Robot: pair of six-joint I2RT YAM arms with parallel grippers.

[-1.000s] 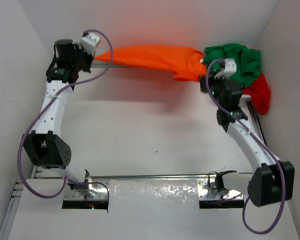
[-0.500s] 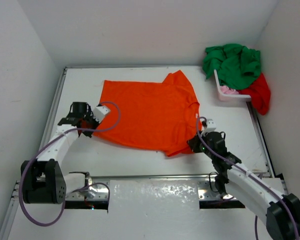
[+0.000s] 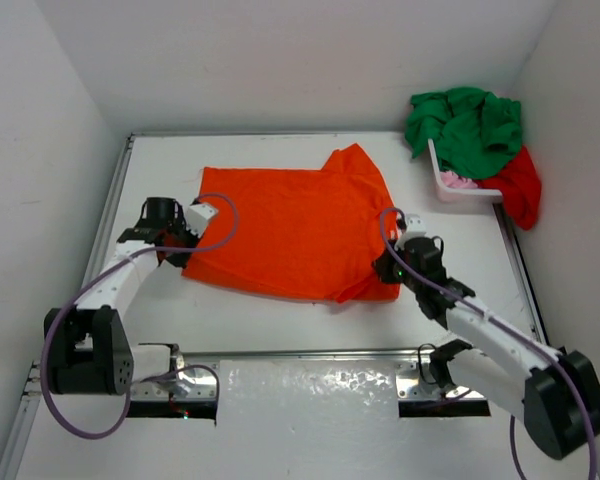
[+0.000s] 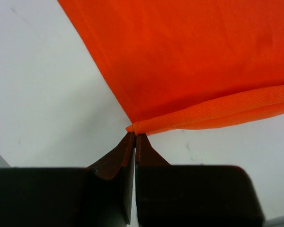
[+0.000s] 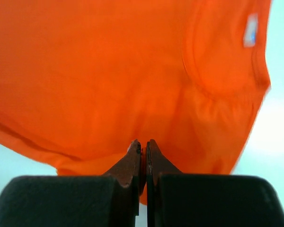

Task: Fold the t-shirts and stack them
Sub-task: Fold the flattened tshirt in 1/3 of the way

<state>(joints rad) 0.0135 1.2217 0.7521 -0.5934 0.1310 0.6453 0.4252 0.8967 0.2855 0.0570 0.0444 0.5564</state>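
Occupying the floor of the cell, the white table (image 3: 280, 320) carries 1 garment laid out: the orange t-shirt (image 3: 290, 230) lies spread and mostly flat at its centre, with the collar toward the right arm and a sleeve pointing to the far wall. Both arms are low and reach forward from their bases. The left arm bends at the elbow along the left side of the table, and its forearm angles in toward the shirt's near-left corner. The right arm stretches diagonally from the right base to the shirt's near-right edge. The green t-shirt (image 3: 465, 125) is heaped in the far right corner, over the white basket (image 3: 467, 195); the red t-shirt (image 3: 525, 185) hangs beside the basket, and the light pink t-shirt (image 3: 458, 181) shows inside it. The left gripper (image 4: 135, 138) is pinched tight on a hem corner of the orange cloth. The right gripper (image 5: 144, 144) is likewise clamped on the orange cloth's edge.
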